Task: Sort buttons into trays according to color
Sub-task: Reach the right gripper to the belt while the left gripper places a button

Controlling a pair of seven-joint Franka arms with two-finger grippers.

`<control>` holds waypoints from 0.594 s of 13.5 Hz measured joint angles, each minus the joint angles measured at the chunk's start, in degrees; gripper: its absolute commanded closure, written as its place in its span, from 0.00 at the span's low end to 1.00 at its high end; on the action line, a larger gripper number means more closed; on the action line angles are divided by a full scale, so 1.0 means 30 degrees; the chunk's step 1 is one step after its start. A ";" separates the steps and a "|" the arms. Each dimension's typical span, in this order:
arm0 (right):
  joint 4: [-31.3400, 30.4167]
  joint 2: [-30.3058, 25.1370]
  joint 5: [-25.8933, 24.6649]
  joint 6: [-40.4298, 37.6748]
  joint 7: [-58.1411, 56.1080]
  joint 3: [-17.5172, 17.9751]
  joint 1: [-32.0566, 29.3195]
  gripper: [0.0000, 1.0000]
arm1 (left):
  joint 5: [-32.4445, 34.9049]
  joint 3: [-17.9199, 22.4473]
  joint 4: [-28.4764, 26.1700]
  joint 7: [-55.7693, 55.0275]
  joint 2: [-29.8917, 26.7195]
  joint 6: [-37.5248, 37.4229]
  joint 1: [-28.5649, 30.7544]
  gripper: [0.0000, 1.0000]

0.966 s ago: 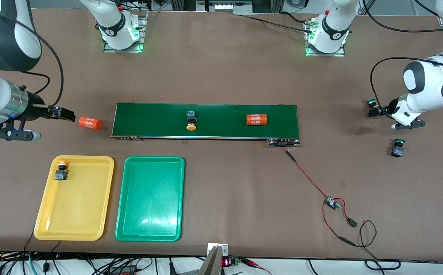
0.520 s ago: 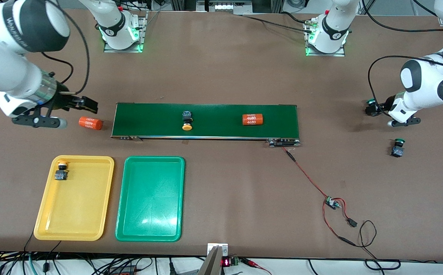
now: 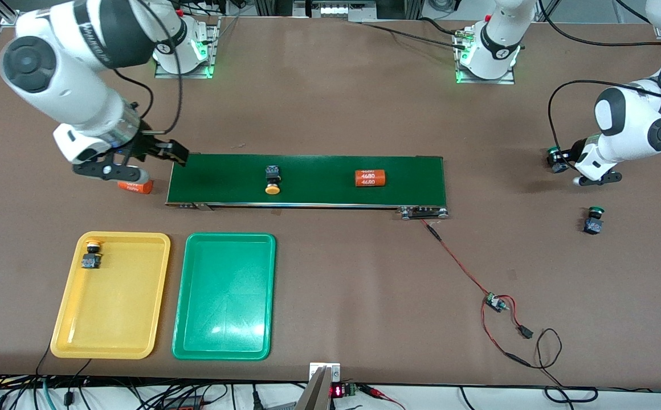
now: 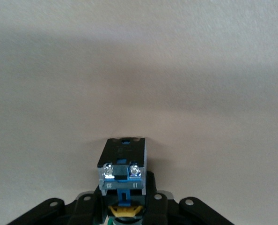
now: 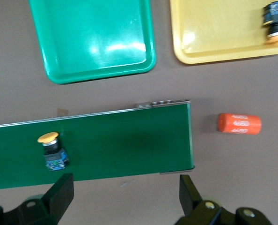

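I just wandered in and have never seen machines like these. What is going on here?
Two robot arms are sorting buttons by colour. The left gripper has its fingers shut on a green button at its end of the table; another green button lies nearby. The right gripper, fingers open, is over the end of the belt, which carries a yellow button. One yellow button is in the yellow tray.

The orange cylinder point(image 3: 370, 178) lying on the dark-green conveyor belt point(image 3: 410, 171) carries "4680" in white, printed in repeated rows (the top row is partly cut off by the curve). A second orange cylinder point(image 5: 239, 123), on the desk just off the belt's end and under the right arm's open jaws, shows the same "4680" three times in the right wrist view.
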 measured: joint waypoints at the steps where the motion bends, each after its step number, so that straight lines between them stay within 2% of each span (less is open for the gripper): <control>1: -0.0319 -0.0024 0.0001 0.0377 0.0375 0.0348 0.0007 0.00 | 0.0000 -0.0061 0.0047 0.0000 -0.0021 -0.0044 -0.0140 1.00; 4: -0.1414 -0.0094 0.0024 0.1598 0.1432 0.1024 0.0024 0.00 | 0.0000 -0.0220 0.0364 0.0009 -0.0569 -0.0670 -0.1022 1.00; 6: -0.2190 -0.0157 0.0025 0.2458 0.1790 0.1311 0.0056 0.00 | -0.0003 -0.0371 0.1155 0.0012 -0.1322 -0.2505 -0.2120 1.00; 8: -0.3002 -0.0312 0.0027 0.3408 0.2041 0.1413 0.0137 0.00 | -0.0079 -0.1220 0.2470 -0.0017 -0.1910 -0.4360 -0.3212 1.00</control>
